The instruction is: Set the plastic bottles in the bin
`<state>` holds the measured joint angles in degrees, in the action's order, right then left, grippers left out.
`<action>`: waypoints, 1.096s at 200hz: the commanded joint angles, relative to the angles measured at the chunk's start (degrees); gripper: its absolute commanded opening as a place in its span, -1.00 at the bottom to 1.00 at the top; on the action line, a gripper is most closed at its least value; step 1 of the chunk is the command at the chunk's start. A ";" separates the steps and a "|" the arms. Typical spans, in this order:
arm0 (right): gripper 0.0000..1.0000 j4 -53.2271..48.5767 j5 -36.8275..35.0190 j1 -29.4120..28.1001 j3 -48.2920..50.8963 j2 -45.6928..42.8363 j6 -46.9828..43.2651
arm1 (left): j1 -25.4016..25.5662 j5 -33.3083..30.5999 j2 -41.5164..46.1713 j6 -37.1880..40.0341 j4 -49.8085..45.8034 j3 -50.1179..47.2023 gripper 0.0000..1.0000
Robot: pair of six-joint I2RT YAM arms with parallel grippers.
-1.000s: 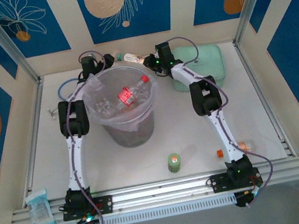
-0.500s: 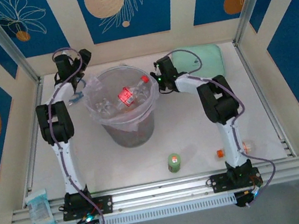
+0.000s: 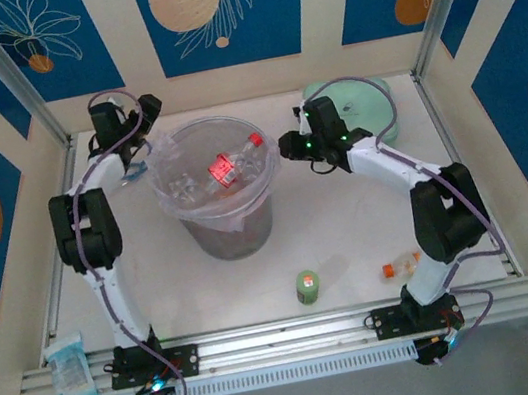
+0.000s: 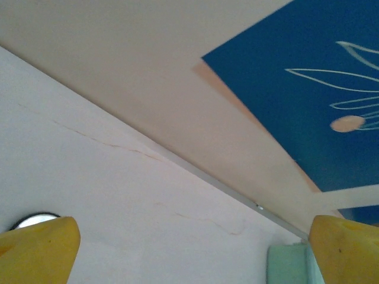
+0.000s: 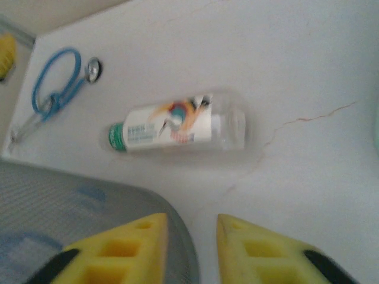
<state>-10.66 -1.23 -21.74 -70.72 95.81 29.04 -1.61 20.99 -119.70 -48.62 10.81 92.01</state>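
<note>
Entry: bottle clearing, judged part done. The bin (image 3: pixel 249 230) was recorded at mid-counter (image 3: pixel 350 224) with several plastic bottles already inside, a red-labelled bottle (image 3: pixel 224 169) lying uppermost. Three were listed as outstanding: a white-labelled bottle (image 5: pixel 177 127) with a green cap, lying on its side just beyond the bin's rim; a green bottle (image 3: pixel 307 286) upright near the front edge; and an orange-capped bottle (image 3: pixel 402 265) lying near the right arm's base. The right pincer (image 5: pixel 201 236) was found beside the bin's rim, narrowly parted, nothing held, and aimed toward the white-labelled bottle. The left pincer (image 4: pixel 189 251) was found spread wide and empty at the far left corner. The step was judged to be the setting-up of a fresh pick. The next move would call for the right jaws to be widened past the bottle's girth, then lowered across its body before being closed.
</note>
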 commanded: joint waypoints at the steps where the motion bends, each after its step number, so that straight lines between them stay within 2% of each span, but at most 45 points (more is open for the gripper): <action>1: -0.17 -4.04 6.11 1.98 -2.17 1.20 -11.94 | -0.83 0.03 7.23 4.24 -3.32 -4.44 1.00; 12: 0.06 -4.98 9.28 3.26 -4.00 3.20 -16.99 | -0.97 -1.27 10.40 6.42 -5.82 -6.21 1.00; 30: 0.58 -4.47 14.44 5.49 -6.82 7.06 -22.37 | -1.55 -2.91 14.99 10.26 -10.06 -8.05 1.00; 45: 0.71 -3.92 16.78 7.34 -10.64 10.88 -22.07 | -1.93 -3.38 16.50 12.78 -13.90 -7.42 1.00; 64: 0.71 -7.15 17.22 8.72 -19.15 16.89 -14.08 | -2.22 -1.24 16.19 12.93 -17.04 -6.10 1.00; 81: 0.71 -11.22 18.43 8.82 -26.53 21.99 -2.25 | -2.24 -0.93 15.91 11.76 -15.73 -6.93 1.00; 95: 0.74 -8.95 20.15 8.18 -27.23 24.16 7.44 | -2.24 -1.37 15.05 10.81 -13.87 -7.53 1.00; 122: 0.79 -6.99 16.07 5.47 -27.97 26.79 19.53 | -2.25 0.17 10.72 8.79 -10.79 -5.71 1.00; 162: 0.85 -8.40 10.76 2.35 -33.98 32.92 23.79 | -2.10 2.51 7.19 6.08 -8.17 -4.68 1.00; 188: 0.96 -8.96 9.57 1.10 -36.40 36.27 25.56 | -2.19 1.97 9.02 7.71 -8.62 -6.84 1.00; 219: 0.97 -10.44 8.36 -0.30 -41.19 41.17 27.66 | -2.20 -0.14 13.19 10.80 -11.54 -9.74 1.00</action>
<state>-19.14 8.93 -21.34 -107.83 133.80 53.28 -3.42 21.43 -111.31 -40.99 0.75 84.55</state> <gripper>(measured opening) 0.986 0.998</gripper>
